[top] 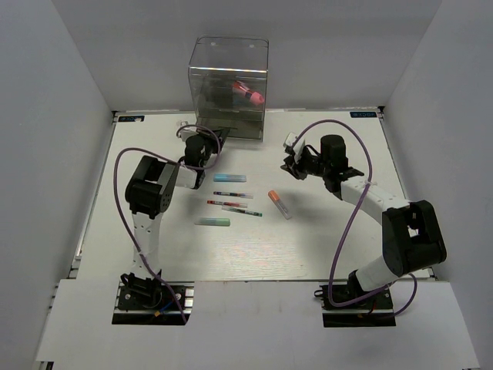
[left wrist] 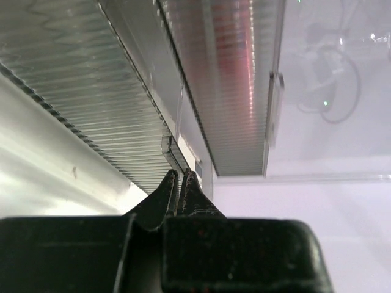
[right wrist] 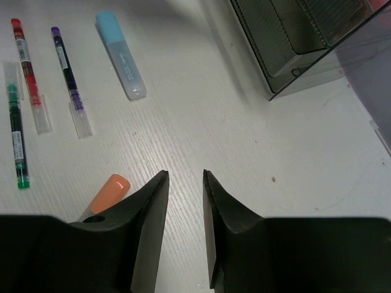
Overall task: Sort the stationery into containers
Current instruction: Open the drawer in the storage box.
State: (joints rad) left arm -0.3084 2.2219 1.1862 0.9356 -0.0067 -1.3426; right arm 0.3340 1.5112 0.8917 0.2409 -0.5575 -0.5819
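Observation:
The tall clear container (top: 229, 89) stands at the back with the pink tube (top: 250, 93) inside an upper level. Its bottom drawer (top: 219, 132) is pulled out a little. My left gripper (top: 205, 144) is at that drawer; in the left wrist view its fingertips (left wrist: 181, 176) are closed on the drawer's thin clear front tab (left wrist: 167, 148). On the table lie a blue bar (top: 229, 178), three pens (top: 233, 202), a green bar (top: 212, 221) and the orange marker (top: 280, 204). My right gripper (right wrist: 185, 177) is open and empty above the table, just right of the orange marker (right wrist: 110, 189).
The right wrist view shows the blue bar (right wrist: 121, 55), the red pen (right wrist: 27, 67), the purple pen (right wrist: 68, 73), the green pen (right wrist: 17, 137) and the container's base (right wrist: 293, 55) at the upper right. White walls enclose the table on three sides.

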